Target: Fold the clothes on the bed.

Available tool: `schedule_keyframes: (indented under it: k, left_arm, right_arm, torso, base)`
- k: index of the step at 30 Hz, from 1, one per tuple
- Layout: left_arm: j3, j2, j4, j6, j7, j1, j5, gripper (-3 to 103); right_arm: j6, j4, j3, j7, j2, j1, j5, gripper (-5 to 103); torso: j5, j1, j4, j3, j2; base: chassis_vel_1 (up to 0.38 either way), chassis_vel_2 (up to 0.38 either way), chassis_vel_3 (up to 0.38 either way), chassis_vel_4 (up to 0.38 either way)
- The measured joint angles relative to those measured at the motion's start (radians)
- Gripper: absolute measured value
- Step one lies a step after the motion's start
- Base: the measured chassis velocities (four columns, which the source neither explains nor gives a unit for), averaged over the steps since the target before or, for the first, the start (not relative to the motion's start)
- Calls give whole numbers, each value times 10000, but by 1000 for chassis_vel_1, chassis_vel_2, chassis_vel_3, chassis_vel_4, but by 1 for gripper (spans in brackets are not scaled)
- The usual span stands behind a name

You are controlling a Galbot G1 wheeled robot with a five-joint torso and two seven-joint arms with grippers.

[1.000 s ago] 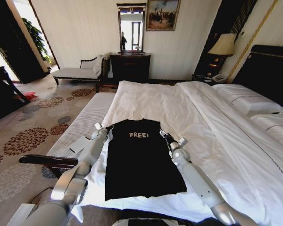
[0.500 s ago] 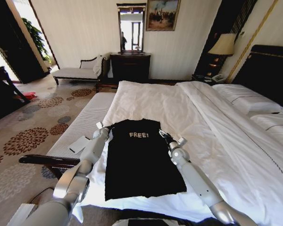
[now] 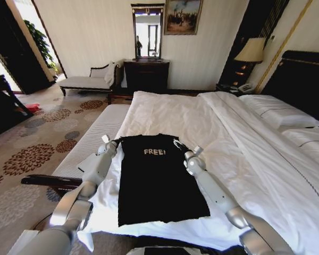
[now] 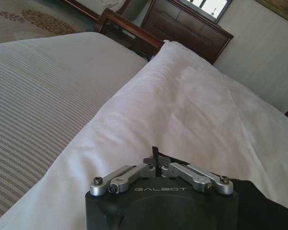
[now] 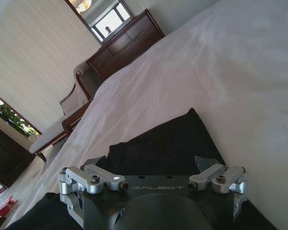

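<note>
The black T-shirt is laid flat near the bed's foot edge, one shoulder held by the left gripper. The left gripper is pinched shut on cloth; the right gripper is spread over the other shoulder, not yet holding it. Judged as the top fold: both corners would need drawing evenly toward the hem.

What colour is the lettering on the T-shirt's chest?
White, on the black T-shirt; clearest in the head view.

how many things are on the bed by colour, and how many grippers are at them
black: 1, the T-shirt
white: 3, the duvet and 2 pillows
grippers: 2, the left gripper and the right gripper, one at each of the shirt's shoulders
total: 6
</note>
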Motion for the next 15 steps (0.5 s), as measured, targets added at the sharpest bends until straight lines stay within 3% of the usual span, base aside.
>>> schedule_keyframes:
  k: [8, 15]
  left_arm:
    - [25, 12, -160, 10, 15, 61, -9, 0]
    - [89, -4, -281, 16, 50, 81, -6, 0]
  right_arm:
    - [375, -2799, -122, -722, 869, 1448, -1078, 100]
    - [623, -2899, 247, -1012, 857, 1654, -1750, 100]
  torso:
    - [0, 1, 1, 1, 0]
    - [3, 1, -2, -1, 0]
  base:
    - [0, 0, 0, 0]
    - [0, 0, 0, 0]
